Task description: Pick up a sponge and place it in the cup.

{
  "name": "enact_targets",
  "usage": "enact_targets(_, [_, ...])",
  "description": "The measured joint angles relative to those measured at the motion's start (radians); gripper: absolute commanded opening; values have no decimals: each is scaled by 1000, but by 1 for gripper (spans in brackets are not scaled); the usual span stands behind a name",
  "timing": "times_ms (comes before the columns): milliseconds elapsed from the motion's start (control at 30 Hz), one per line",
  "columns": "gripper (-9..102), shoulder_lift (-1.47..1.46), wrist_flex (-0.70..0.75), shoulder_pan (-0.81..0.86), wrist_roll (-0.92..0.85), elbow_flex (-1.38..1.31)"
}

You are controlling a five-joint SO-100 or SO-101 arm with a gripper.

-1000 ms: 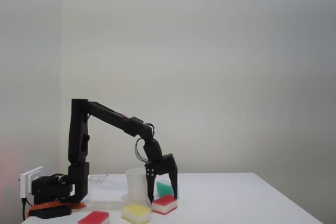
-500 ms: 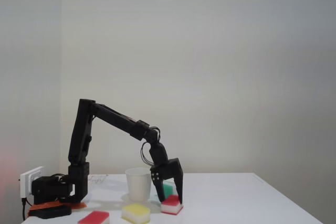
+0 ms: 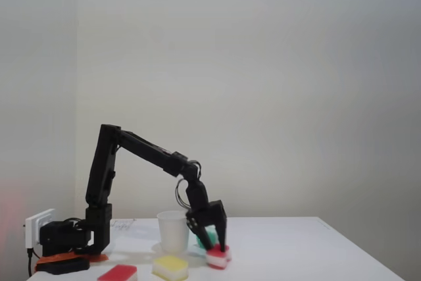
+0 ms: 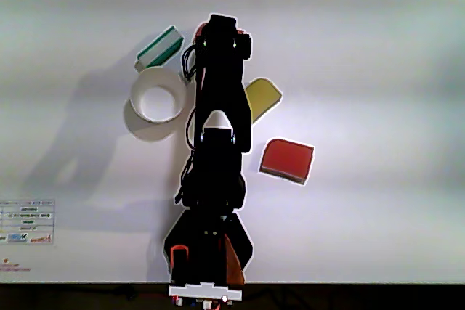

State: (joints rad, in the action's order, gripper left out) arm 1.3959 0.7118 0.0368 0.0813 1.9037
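Note:
In the fixed view my gripper (image 3: 218, 247) points down at the table, its two fingers closed in on the sponge (image 3: 219, 257). The sponge is a small red-topped block over white, still resting on the table and slightly tilted. The white paper cup (image 3: 172, 231) stands upright just left of the gripper, apart from it. In the other view the cup (image 4: 137, 104) is seen from above, open, to the left of the arm. Only a red sliver of the sponge (image 4: 198, 31) peeks out beside the wrist there.
A yellow-topped sponge (image 3: 170, 266) (image 4: 263, 96) and a flat red sponge (image 3: 118, 272) (image 4: 287, 159) lie near the front. A green sponge (image 3: 205, 237) (image 4: 160, 46) sits behind the gripper. The arm's base (image 3: 66, 241) and a wall plug stand at the left.
The arm reached out and lowered over the red-topped sponge. The jaws narrowed onto it, and the sponge slid slightly to the right.

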Motion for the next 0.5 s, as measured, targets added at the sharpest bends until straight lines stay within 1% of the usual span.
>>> enact_targets(67, [0,38,77,-5,8,-31])
enact_targets(200, [0,135,291,-34,51,-120])
enact_targets(300, [0,198,422,-41,55,-198])
enact_targets(500, [0,344,549,-44,58,-235])
